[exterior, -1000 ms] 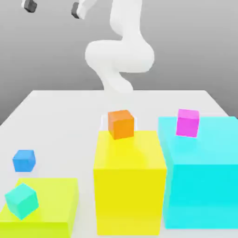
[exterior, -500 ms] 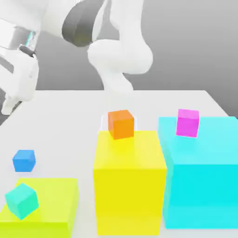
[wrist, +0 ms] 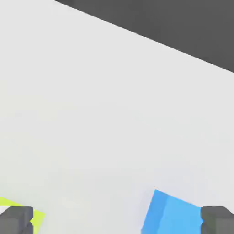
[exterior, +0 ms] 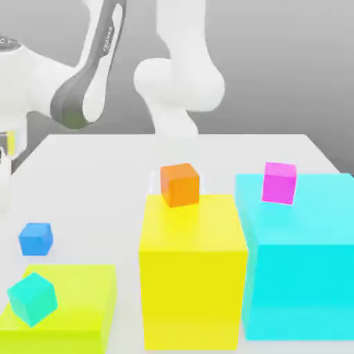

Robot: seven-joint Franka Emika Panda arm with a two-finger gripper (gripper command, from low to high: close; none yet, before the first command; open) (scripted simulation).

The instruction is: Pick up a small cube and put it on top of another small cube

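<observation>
Lower and farther toward the desk [exterior: 228, 152] than before, your hand [wrist: 117, 220] hangs empty, its fingers apart, near the blue cube [exterior: 36, 239]. You have neither lifted nor stacked that cube; both remain to do.

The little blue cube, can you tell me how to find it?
Find the flat lime block at the exterior view's left. Just behind it, on the pale table, sits the small blue cube. It is darker blue than the teal cube, which rests on that block.
</observation>
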